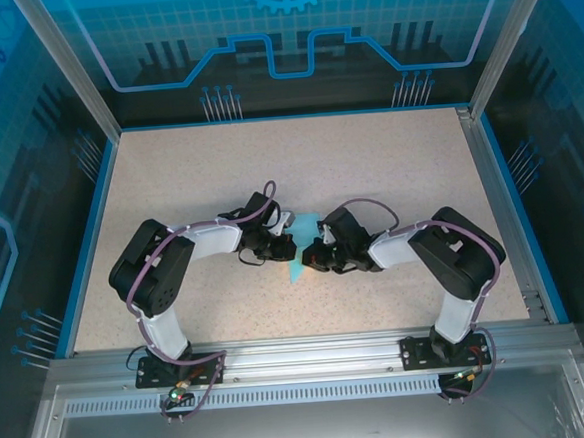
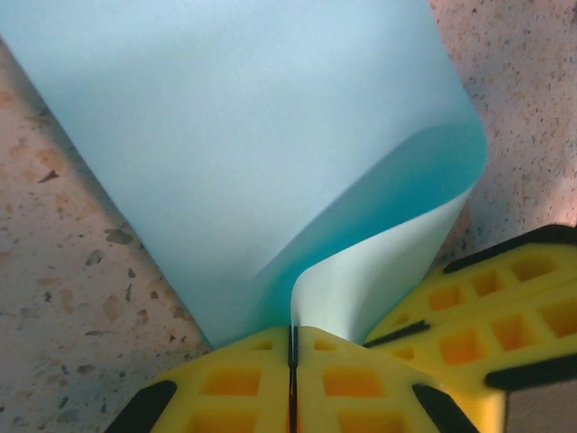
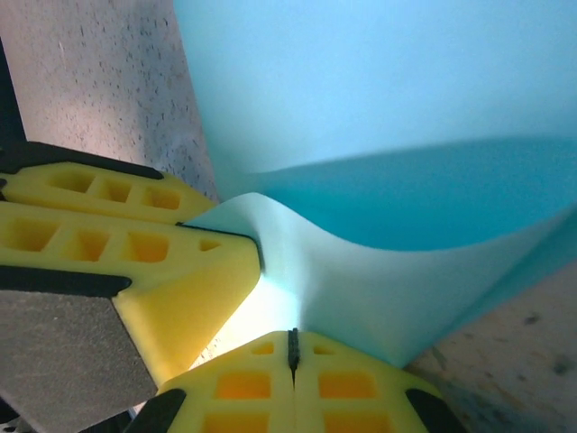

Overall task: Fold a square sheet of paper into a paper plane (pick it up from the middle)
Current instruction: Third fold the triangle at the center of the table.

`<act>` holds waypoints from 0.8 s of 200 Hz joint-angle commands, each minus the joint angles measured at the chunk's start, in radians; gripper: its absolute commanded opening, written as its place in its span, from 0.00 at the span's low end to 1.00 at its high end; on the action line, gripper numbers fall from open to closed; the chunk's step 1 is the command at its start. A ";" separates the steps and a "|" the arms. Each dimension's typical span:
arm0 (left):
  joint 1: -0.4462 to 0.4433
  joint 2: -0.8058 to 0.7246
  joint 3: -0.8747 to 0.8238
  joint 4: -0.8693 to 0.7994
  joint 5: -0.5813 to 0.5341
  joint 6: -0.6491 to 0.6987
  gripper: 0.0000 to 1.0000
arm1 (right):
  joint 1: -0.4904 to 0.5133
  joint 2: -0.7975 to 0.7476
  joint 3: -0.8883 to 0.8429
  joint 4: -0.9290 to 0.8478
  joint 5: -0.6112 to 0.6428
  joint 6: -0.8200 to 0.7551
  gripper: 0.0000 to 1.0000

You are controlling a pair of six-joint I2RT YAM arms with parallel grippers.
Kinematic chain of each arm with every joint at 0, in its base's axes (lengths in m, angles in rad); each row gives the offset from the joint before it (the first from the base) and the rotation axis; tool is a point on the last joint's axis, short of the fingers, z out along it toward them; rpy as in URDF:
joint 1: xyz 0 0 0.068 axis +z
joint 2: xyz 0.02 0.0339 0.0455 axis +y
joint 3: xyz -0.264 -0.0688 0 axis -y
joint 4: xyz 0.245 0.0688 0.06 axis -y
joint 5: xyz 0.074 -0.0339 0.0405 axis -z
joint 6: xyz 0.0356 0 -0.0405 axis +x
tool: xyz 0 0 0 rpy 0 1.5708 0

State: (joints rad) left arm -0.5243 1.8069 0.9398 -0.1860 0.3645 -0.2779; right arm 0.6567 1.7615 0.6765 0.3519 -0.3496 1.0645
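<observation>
The light-blue square sheet of paper lies at the middle of the table, between the two grippers. In the left wrist view the sheet of paper curls over itself, and my left gripper is shut on its near edge. My right gripper's yellow fingers press in from the right beside it. In the right wrist view my right gripper is shut, empty, against the bent-up paper, with the left gripper's fingers pinching the same flap at the left. From above, the left gripper and the right gripper nearly touch.
The speckled tabletop has a blue rim and aluminium posts at its corners. A metal rail carrying both arm bases runs along the near edge. Glass walls enclose the back and sides.
</observation>
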 commanded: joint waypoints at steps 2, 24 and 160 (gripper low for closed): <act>0.005 0.031 -0.007 -0.050 0.008 0.036 0.09 | -0.033 -0.036 0.004 -0.007 -0.005 -0.026 0.00; 0.005 0.033 -0.007 -0.050 0.007 0.035 0.09 | -0.047 -0.019 0.012 0.000 -0.016 -0.032 0.00; 0.006 0.035 -0.004 -0.052 0.007 0.038 0.09 | -0.068 -0.081 0.052 -0.160 0.013 -0.074 0.00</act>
State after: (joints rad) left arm -0.5240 1.8076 0.9398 -0.1860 0.3679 -0.2596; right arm 0.6121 1.7515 0.7013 0.2718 -0.3450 1.0286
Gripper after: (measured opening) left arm 0.089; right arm 0.044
